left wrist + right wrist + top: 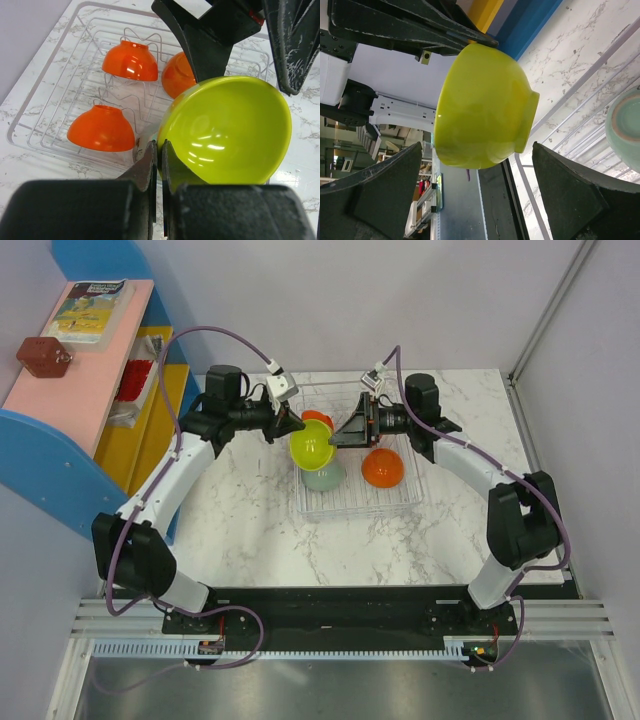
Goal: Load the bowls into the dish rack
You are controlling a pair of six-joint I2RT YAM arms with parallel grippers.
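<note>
My left gripper is shut on the rim of the lime-yellow bowl and holds it tilted above the clear dish rack. In the left wrist view the fingertips pinch the bowl's edge. My right gripper is open and faces the bowl from the right. In the right wrist view its fingers stand wide apart, clear of the bowl's outside. A pale grey-green bowl and three red-orange bowls lie upside down in the rack.
A blue, pink and yellow shelf unit stands at the left of the marble table, with a book and a small brown object on top. Grey walls close in the back and right.
</note>
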